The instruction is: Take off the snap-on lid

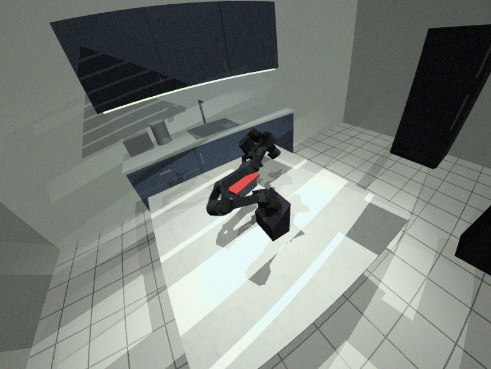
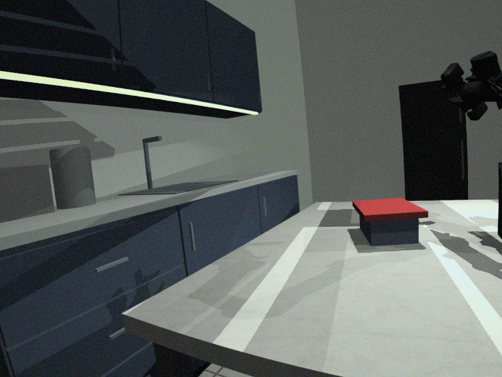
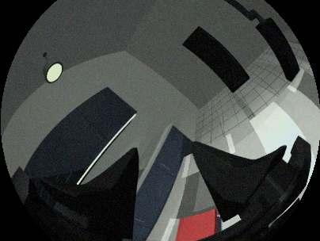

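Note:
The red lid (image 1: 243, 184) (image 2: 389, 207) (image 3: 197, 227) lies flat on top of the dark blue storage box (image 2: 393, 232), its rim overhanging the walls. The box stands upright on the table (image 2: 385, 304). My gripper (image 1: 259, 140) (image 3: 165, 149) is partly open, with a gap between its two black fingers and nothing between them. It is raised above the table, beyond the lid in the top view, and does not touch the lid or box. In the wrist view the lid shows low, below the gap and partly cut off.
The arm's dark base block (image 1: 273, 220) stands on the table beside the box. My forearm passes close to the box in the top view. A counter with a sink (image 1: 213, 127) (image 2: 182, 187) and a grey cylinder (image 1: 160, 132) (image 2: 73, 178) runs behind the table.

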Tool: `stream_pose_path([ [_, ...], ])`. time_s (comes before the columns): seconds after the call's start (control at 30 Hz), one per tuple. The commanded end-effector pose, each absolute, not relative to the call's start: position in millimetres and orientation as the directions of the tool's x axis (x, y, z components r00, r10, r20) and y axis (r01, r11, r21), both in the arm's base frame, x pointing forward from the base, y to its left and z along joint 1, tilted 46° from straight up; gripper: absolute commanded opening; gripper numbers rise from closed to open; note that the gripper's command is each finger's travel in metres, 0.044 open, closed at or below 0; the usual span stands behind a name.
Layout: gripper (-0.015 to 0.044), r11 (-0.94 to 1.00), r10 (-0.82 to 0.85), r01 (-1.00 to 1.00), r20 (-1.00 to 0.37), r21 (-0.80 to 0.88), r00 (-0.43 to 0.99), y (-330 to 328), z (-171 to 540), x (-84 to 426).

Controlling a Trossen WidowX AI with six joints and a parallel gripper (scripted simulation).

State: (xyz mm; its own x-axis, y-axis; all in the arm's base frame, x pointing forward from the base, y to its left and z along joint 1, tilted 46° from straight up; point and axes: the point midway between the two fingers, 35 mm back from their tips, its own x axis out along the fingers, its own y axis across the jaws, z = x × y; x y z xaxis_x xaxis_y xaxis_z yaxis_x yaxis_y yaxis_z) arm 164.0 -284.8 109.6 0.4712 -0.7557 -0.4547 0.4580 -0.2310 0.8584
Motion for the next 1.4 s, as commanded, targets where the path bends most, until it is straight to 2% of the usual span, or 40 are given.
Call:
stream_pose_path([
  [0.0, 0.0235, -0.241, -0.546, 0.502, -0.544, 0.831, 0.637, -263.5, 77.4, 202.7],
  [0.17, 0.0235, -0.281, -0.174, 0.536, -0.592, 0.796, 0.787, -215.5, 34.2, 241.8],
  [0.27, 0.0235, -0.299, -0.057, 0.541, -0.580, 0.787, 0.813, -199.0, 24.1, 250.0],
  [0.37, 0.0235, -0.347, 0.180, 0.544, -0.515, 0.764, 0.838, -163.3, 8.0, 262.0],
  [0.5, 0.0235, -0.436, 0.446, 0.538, -0.346, 0.721, 0.825, -118.7, -3.0, 267.8],
  [0.63, 0.0235, -0.475, 0.519, 0.534, -0.267, 0.700, 0.812, -104.9, -4.4, 267.5],
  [1.03, 0.0235, -0.473, 0.520, 0.536, -0.270, 0.699, 0.811, -102.5, -9.2, 268.6],
  [1.37, 0.0235, -0.477, 0.520, 0.534, -0.265, 0.698, 0.812, -58.9, -49.8, 274.2],
])
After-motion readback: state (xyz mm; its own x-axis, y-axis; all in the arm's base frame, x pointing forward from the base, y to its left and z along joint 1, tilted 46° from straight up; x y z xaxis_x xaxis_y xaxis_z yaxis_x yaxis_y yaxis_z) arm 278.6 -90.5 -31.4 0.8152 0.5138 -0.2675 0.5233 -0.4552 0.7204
